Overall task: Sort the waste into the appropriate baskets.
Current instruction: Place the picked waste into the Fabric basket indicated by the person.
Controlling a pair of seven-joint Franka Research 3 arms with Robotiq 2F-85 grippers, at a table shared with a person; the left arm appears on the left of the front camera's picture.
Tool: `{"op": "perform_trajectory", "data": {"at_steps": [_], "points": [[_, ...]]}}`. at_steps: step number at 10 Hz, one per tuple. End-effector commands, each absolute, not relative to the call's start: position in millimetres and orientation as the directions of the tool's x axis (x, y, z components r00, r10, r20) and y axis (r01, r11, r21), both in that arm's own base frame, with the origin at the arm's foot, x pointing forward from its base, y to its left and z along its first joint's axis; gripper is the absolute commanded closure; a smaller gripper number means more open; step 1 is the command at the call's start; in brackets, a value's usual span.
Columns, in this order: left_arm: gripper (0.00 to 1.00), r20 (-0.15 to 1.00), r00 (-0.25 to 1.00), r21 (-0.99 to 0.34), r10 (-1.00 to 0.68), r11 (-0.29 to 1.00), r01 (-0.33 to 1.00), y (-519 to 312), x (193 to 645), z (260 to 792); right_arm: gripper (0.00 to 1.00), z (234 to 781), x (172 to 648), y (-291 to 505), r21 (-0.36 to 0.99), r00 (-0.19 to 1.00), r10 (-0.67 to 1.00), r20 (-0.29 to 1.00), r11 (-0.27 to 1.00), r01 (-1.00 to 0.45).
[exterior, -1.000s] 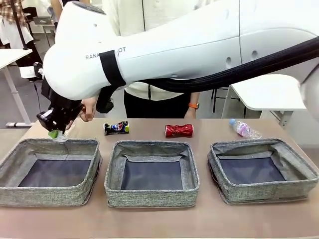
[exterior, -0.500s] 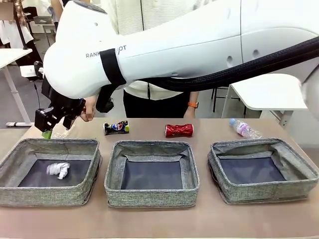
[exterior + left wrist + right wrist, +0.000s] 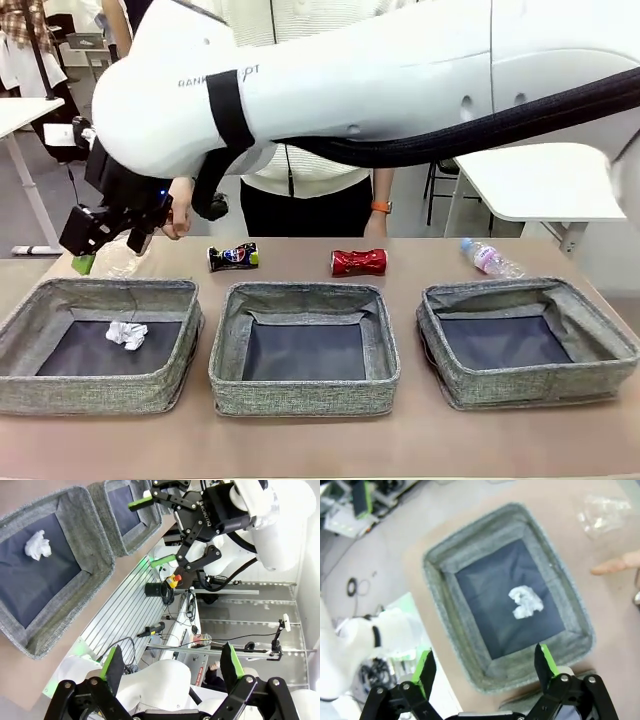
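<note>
The right fingers (image 3: 546,664) stand wide apart with nothing between them, hanging above the left basket (image 3: 60,385). Seen from the front, they hang over its far-left corner, close to a person's hand (image 3: 180,215). The small white paper wad (image 3: 127,333) lies on that basket's dark base. The wrinkly clear plastic piece (image 3: 118,262) lies on the table (image 3: 300,445) just behind the same basket, beside the right fingers. Farther along the table, the dented dark-blue can (image 3: 233,257) and the dented red can (image 3: 359,262) lie on their sides behind the middle basket (image 3: 305,392). The small clear bottle (image 3: 490,258) lies behind the right basket (image 3: 530,388). All 3 baskets sit in a row. The left fingers (image 3: 111,666) are spread fully, gripping nothing.
</note>
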State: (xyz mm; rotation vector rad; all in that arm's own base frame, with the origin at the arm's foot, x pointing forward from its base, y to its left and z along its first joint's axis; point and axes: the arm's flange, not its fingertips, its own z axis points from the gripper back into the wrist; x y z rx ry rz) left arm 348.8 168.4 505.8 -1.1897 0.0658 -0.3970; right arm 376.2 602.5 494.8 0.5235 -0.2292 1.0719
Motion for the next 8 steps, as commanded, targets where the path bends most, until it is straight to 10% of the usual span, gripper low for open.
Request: {"op": "perform_trajectory", "data": {"at_steps": [1, 5, 8], "points": [[0.0, 0.173, 0.923, -0.906, -0.345, 0.312, 0.286, 168.4, 344.8, 504.5, 0.0, 513.6, 366.2, 523.1, 0.35, 0.482, 0.769, 0.42, 0.352, -0.868], [0.0, 0.173, 0.923, -0.906, -0.345, 0.312, 0.286, 168.4, 344.8, 504.5, 0.0, 532.3, 304.2, 280.3, 0.428, 0.703, 0.405, 0.584, 0.582, -0.691], [0.0, 0.173, 0.923, -0.906, -0.345, 0.312, 0.286, 168.4, 344.8, 504.5, 0.0, 551.3, 353.4, 310.0, 0.467, 0.754, 0.368, 0.545, 0.613, -0.637]]}}
